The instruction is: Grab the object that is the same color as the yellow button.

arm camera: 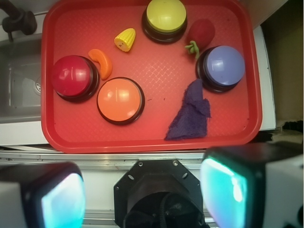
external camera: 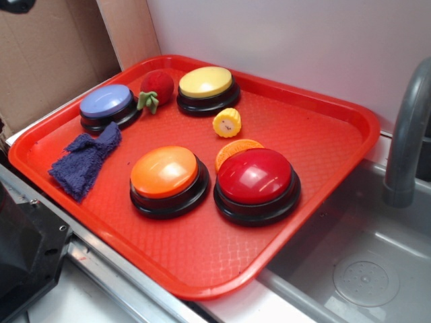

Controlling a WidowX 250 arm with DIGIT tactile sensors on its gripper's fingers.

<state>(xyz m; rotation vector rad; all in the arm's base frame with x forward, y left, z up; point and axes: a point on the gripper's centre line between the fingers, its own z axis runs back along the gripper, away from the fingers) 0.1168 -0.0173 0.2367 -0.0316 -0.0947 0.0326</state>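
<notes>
Gripper (arm camera: 137, 190) wide open, empty. Drop onto corn piece (arm camera: 125, 39) just beside yellow button (arm camera: 165, 15); you should avoid orange slice (arm camera: 101, 62).

Yellow corn piece (external camera: 227, 122) lies near yellow button (external camera: 207, 88) on tray (external camera: 316, 134).

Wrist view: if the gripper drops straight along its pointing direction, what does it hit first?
Probably the metal ledge at the red tray's near rim, not the tray. The fingers sit spread at the bottom of the view, short of every object. Depth is unclear, so this is an estimate.
</notes>
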